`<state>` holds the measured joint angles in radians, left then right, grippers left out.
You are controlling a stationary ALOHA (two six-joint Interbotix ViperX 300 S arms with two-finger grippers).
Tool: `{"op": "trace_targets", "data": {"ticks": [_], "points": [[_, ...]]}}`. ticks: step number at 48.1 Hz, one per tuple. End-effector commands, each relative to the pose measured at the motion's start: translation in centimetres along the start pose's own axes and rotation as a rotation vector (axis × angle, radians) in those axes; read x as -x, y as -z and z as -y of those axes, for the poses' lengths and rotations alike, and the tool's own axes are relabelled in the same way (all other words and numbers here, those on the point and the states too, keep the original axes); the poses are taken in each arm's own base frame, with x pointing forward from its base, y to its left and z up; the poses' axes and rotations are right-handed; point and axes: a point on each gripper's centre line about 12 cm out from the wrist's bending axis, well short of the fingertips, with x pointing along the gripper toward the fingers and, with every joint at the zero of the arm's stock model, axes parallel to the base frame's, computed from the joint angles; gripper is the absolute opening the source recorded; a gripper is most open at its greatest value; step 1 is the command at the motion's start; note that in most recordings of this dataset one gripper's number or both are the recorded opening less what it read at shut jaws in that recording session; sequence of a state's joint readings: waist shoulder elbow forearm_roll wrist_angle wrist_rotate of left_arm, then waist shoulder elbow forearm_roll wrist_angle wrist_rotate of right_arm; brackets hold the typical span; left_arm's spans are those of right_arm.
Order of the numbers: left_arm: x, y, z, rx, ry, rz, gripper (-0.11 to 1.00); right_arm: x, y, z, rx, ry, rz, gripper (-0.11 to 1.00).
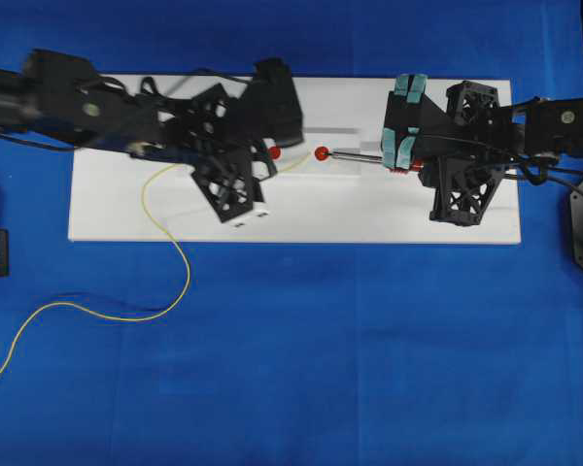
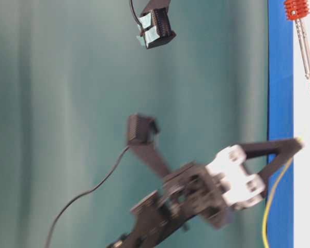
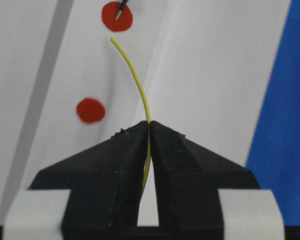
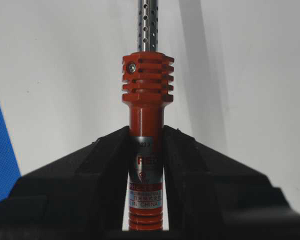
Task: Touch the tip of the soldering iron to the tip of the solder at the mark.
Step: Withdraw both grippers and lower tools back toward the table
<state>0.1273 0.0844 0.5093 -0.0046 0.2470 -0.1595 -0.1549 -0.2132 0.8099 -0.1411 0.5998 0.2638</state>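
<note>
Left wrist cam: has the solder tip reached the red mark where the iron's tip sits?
No: the solder ends just short of the red mark, bare white showing between its tip and the soldering iron tip.

Overhead cam looks straight down; wrist cams close, share white board (image 1: 301, 218).

Close view from the left wrist camera. Two black fingers of the left gripper (image 3: 149, 125) fill the lower part of the picture, pressed together on a thin yellow solder wire (image 3: 138, 80). The wire rises from between them and curves up and left over a white board (image 3: 215, 75). Its tip ends just below a red dot (image 3: 117, 17) near the top edge. The dark tip of the soldering iron (image 3: 121, 7) rests on that dot. A second red dot (image 3: 90, 110) lies lower left. A blue surface (image 3: 285, 125) shows at the right.
</note>
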Motion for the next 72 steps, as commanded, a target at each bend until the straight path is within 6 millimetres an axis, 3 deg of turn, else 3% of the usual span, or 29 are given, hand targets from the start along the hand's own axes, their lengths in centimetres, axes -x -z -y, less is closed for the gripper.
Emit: {"op": "trace_targets", "data": {"ticks": [1,10,22,34,42,50,58,64,72], "points": [[3.0,-1.3,0.6,-0.004,0.016,0.064,0.03,0.6,-0.9,-0.2,0.002,-0.006,0.032,0.08],[5.3,0.0,0.6,-0.003,0.023,0.075,0.03,0.6,-0.9,-0.2,0.002,-0.007,0.033,0.08],[5.5,1.0,0.6,0.006,0.024,0.060,0.03,0.9,-1.0,-0.2,0.000,-0.007,0.041,0.08],[5.9,1.6,0.5,0.004,0.023,0.057,0.03,4.0,-0.5,0.2,-0.015,-0.012,0.101,0.08],[6.3,2.2,0.3,0.004,0.023,0.054,0.03,5.6,1.1,0.8,-0.053,-0.002,0.114,0.08],[6.7,2.6,0.3,0.006,0.024,0.060,0.03,6.1,2.4,1.2,-0.094,0.008,0.121,0.08],[6.8,2.6,0.3,0.006,0.028,0.075,0.03,5.8,2.1,1.1,-0.092,0.011,0.121,0.08],[6.9,2.8,1.3,-0.009,0.049,0.078,0.03,5.8,1.7,0.5,-0.082,-0.010,0.148,0.08],[7.5,3.5,4.3,-0.039,0.122,0.102,0.03,6.2,1.6,-2.6,-0.020,-0.102,0.219,0.08]]}}
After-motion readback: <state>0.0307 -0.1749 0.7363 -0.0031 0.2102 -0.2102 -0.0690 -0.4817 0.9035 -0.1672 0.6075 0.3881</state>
